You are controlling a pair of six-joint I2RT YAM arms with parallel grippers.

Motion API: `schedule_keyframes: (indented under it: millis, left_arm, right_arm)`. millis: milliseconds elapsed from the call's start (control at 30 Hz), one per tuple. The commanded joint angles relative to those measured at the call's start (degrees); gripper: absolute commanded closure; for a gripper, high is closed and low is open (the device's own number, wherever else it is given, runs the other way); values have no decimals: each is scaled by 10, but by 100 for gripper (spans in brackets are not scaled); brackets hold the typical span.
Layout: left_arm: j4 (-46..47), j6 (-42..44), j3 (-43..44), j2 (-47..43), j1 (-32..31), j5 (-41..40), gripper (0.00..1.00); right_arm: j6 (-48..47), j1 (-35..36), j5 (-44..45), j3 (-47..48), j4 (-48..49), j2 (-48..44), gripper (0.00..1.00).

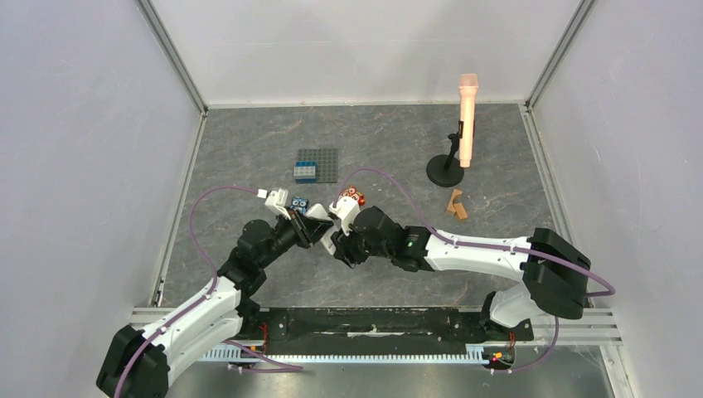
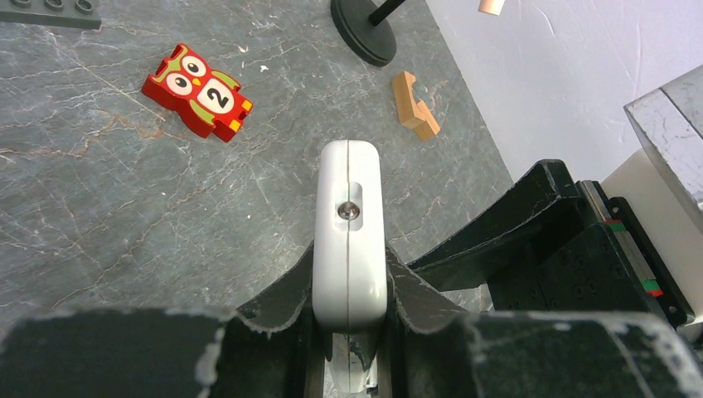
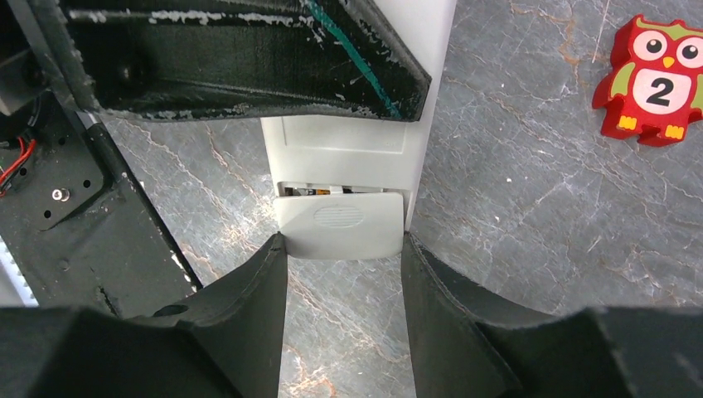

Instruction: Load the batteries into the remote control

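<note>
Remote control (image 2: 348, 186) clamped in left gripper (image 2: 350, 274) — its battery cover (image 3: 340, 222) (slightly ajar) pinched in right gripper (image 3: 342, 245)

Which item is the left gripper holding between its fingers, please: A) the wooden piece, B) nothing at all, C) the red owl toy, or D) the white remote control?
D: in the left wrist view the left gripper is shut on the white remote control, held edge-on, while the red owl toy and the wooden piece lie apart from it.
</note>
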Motion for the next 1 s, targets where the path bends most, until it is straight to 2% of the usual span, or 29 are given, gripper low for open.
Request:
schedule_keyframes:
  millis: [0, 400, 967]
  left_arm:
    - [53, 9, 1, -10, -2, 9, 98]
    - [48, 9, -2, -17, -2, 7, 98]
    - [32, 6, 0, -22, -2, 0, 98]
  right_arm:
    - [29, 6, 25, 39, 3, 8, 68]
    - [35, 6, 46, 55, -42, 21, 69]
    - [55, 3, 55, 53, -34, 16, 69]
